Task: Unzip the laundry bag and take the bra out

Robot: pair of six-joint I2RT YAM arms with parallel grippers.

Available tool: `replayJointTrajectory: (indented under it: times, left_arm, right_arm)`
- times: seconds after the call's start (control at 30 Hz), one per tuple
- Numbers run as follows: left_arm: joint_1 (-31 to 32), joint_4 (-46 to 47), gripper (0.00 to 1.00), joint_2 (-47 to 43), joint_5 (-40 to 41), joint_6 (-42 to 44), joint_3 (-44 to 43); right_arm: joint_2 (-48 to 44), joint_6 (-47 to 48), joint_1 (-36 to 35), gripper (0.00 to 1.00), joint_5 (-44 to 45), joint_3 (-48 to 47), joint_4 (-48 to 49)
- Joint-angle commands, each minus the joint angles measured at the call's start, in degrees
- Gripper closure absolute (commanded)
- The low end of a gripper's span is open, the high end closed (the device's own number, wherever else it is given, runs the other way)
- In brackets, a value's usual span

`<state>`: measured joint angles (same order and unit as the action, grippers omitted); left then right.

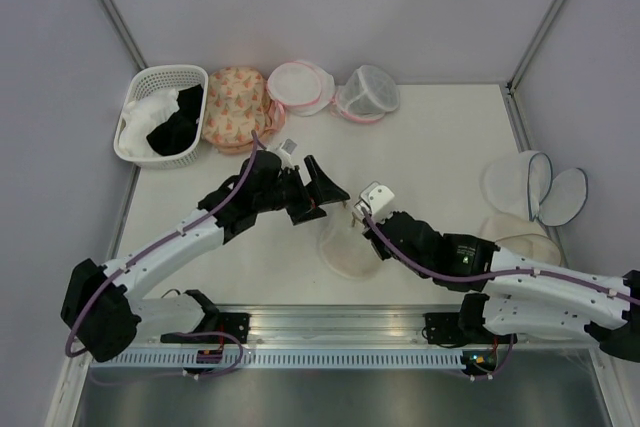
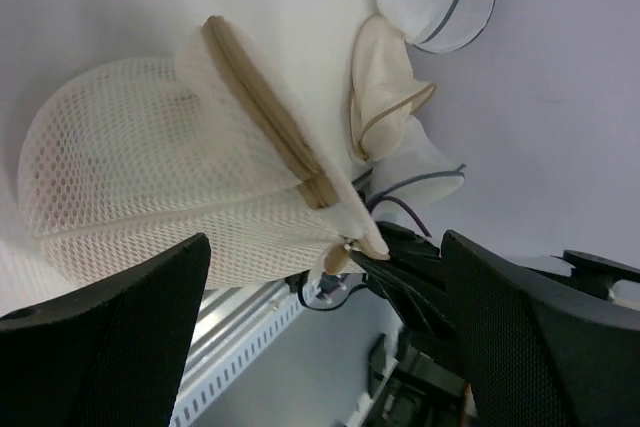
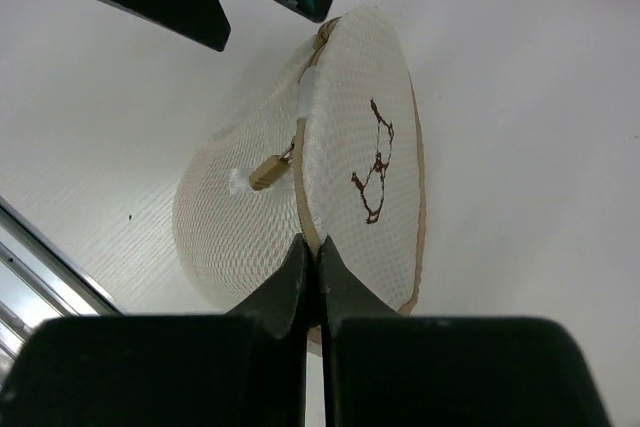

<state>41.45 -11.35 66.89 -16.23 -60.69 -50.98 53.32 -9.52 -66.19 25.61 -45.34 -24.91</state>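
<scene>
laundry bag (image 1: 348, 250): hangs from the right gripper over the white table (image 1: 440, 147) near the middle, toward the near edge, between the two arms. cream mesh dome with beige zip trim (image 3: 300, 162) and a small brass zip pull (image 3: 265, 172) hanging at the trim. bears a dark line drawing (image 3: 375, 162) on the flat face, a thin squiggle too slight to read as writing. right gripper (image 3: 310, 259): clenched on the bag's beige rim, fingertips pressed together over it. left gripper (image 1: 322, 190): released, black fingers spread wide, hovering just beside the bag's far edge. bra: hidden, not made out through the mesh. along the far edge, from the left: white basket (image 1: 124, 145) holding white and black garments (image 1: 165, 122), peach floral bag (image 1: 235, 107), two pink-trimmed round bags (image 1: 300, 87). at the right side: opened blue-trimmed bags (image 1: 535, 187).
</scene>
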Motion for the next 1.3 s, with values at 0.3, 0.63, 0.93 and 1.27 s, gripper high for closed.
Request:
replayJointTrajectory:
  times: [0.3, 0.63, 0.93, 1.27]
  left_arm:
    - [-2.3, 18.9, 0.0, 10.9, -21.1, -18.2, 2.9]
    - [-1.8, 27.2, 0.98, 11.9, -24.4, -18.2, 8.7]
    - [-1.7, 21.9, 0.98, 3.8, -15.4, -14.9, 14.0]
    - [7.1, 9.3, 0.98, -17.7, 21.7, -20.2, 22.2]
  right_arm:
    - [2.6, 0.1, -11.2, 0.99, 13.5, -1.2, -2.4]
    - [3.5, -0.9, -14.4, 1.0, 17.2, -2.2, -2.6]
    - [5.6, -15.0, -14.4, 0.23, 31.7, -8.0, -14.0]
    - [5.1, -27.3, -14.4, 0.03, 20.5, -11.8, -12.7]
